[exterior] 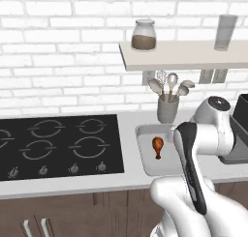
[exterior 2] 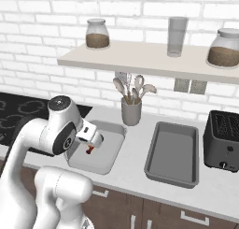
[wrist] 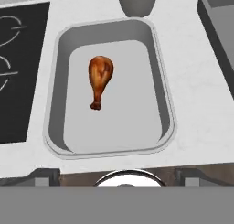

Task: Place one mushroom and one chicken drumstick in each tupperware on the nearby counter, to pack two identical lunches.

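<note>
One drumstick (wrist: 100,80) lay in the light tub (wrist: 157,77) beside the hob; the dark tub (exterior 2: 172,153) stood bare. The gripper (exterior 2: 92,138) was held wide open above it, gripping nothing. Identical lunches could be spoiled if the second drumstick were dropped into this same tub.

This is a rendered home kitchen. A white painted brick wall (exterior: 63,62) backs a pale grey-white worktop (exterior 2: 135,151) set over dark brown wooden cabinets with silver bar handles (exterior 2: 140,209). A black glass cooktop with ring burners and a row of knobs (exterior: 58,146) is set into the worktop. A grey crock of wooden spoons and a whisk (exterior 2: 131,104) stands by the wall, a black slotted toaster (exterior 2: 224,139) sits at the right, and a pale wall shelf (exterior 2: 140,60) carries lidded glass jars of brown grains (exterior 2: 97,34).
</note>
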